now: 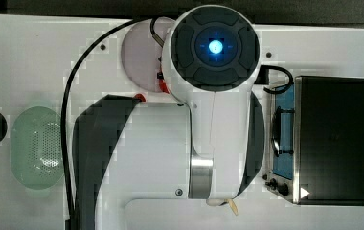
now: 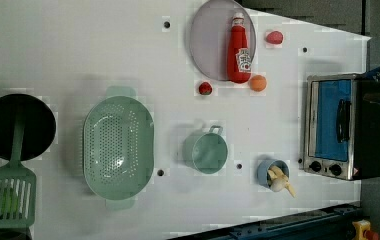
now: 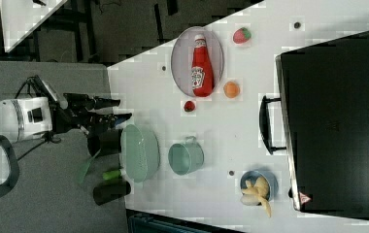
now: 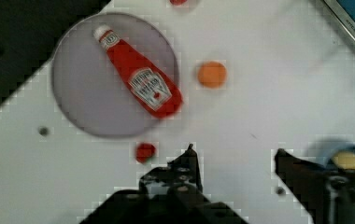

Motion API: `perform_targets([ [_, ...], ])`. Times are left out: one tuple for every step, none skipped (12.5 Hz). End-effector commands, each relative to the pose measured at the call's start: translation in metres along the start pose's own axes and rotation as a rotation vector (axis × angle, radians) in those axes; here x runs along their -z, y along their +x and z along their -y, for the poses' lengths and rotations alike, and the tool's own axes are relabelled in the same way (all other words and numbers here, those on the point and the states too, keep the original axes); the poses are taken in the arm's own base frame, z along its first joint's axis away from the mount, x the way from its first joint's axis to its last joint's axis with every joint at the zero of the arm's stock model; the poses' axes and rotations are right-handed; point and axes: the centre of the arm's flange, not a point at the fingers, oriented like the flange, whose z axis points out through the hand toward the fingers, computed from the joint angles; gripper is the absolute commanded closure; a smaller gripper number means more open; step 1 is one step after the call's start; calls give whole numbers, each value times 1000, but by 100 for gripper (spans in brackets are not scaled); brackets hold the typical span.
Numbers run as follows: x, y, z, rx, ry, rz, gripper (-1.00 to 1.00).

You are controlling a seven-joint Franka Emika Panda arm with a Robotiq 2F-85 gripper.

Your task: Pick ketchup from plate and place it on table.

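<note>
Gripper [image 4: 234,156]: fingers spread wide apart at the lower edge of the wrist view, nothing between them, touching nothing; white tabletop shows through the gap. In the right view it hangs at centre left [image 3: 117,109], high over the table.
Ketchup [image 4: 138,72]: one red squeeze bottle with a white cap, lying flat on its side across the plate, its base reaching the plate's rim. In the wrist view it sits in the upper left of the frame, well apart from the fingers. In the left view it is at top centre [image 2: 240,50], cap pointing to the top edge.
Plate [image 4: 80,93]: one pale lilac disc, upper left of the wrist view; top centre of the left view [image 2: 208,42].
Table [image 2: 78,50]: one white worktop with a few small dark holes.
Strawberries: two, one just beside the plate's lower rim in the left view [image 2: 205,88], one to the plate's right near the top [image 2: 274,37].
Orange [image 2: 258,83]: one, just beside the bottle's base.
Green colander [image 2: 118,147]: one, left of centre in the left view.
Green cup [image 2: 205,151]: one, centre.
Blue cup [image 2: 274,172]: one, holding banana pieces, lower right.
Toaster oven [image 2: 340,127]: one, right side.
Green spatula [image 2: 9,192]: one, lower left, handle across a black pan [image 2: 38,125].
</note>
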Motion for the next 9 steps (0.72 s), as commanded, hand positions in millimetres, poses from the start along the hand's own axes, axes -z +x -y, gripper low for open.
perform_targets([
  [42,-40,-52,-80,-49,45,-60],
  [42,-40,-52,-80,-50,45,-82],
  [42,-40,-52,-80,-49,45,-99],
  [42,-40,-51,-78,-48,43,-100],
  [41,-40,-50,-72,-47,43,-100],
  [38,-40,-47,-46,-46,43,-100],
  [34,-39,-43,-6,-50,49,-100],
  [27,-36,-39,36,-50,53,-100],
  [19,-32,-35,73,-49,55,-100],
])
